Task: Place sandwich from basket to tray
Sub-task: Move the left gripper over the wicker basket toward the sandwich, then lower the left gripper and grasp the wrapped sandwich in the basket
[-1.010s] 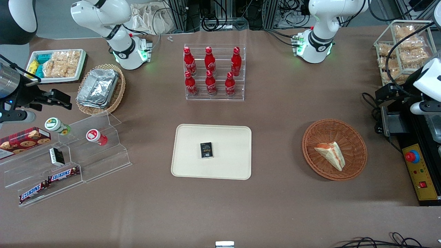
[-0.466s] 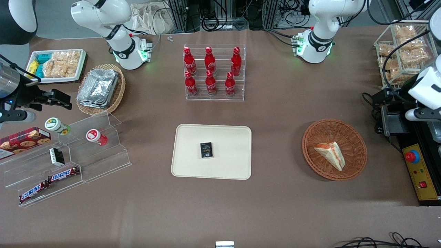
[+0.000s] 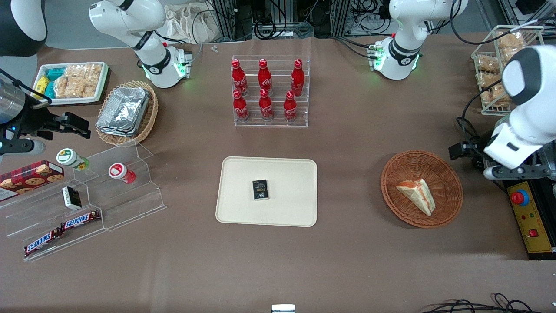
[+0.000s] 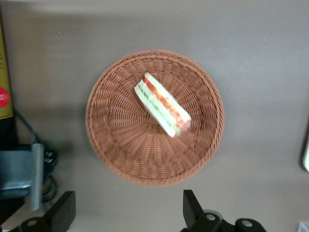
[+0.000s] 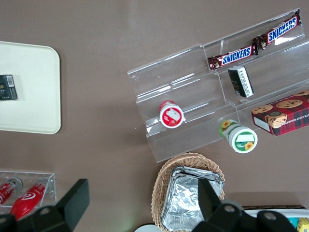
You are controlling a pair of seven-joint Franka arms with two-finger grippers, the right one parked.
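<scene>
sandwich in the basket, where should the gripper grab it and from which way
Probably from straight above. The sandwich lies on its side near the middle of the basket, a long narrow wedge. Close the fingers across its two broad bread faces, mid-length. The open gripper hangs above the basket's edge, not yet over the wedge.

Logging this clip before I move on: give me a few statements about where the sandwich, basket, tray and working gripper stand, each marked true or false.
1. The sandwich lies in the basket. True.
2. The gripper is shut on the sandwich. False: it is open, above the table beside the basket, holding nothing.
3. The tray holds only a small dark box. True.
4. The basket stands on the tray. False: it stands on the table, apart from the tray, toward the working arm's end.
5. The basket holds two sandwiches. False: just one.
</scene>
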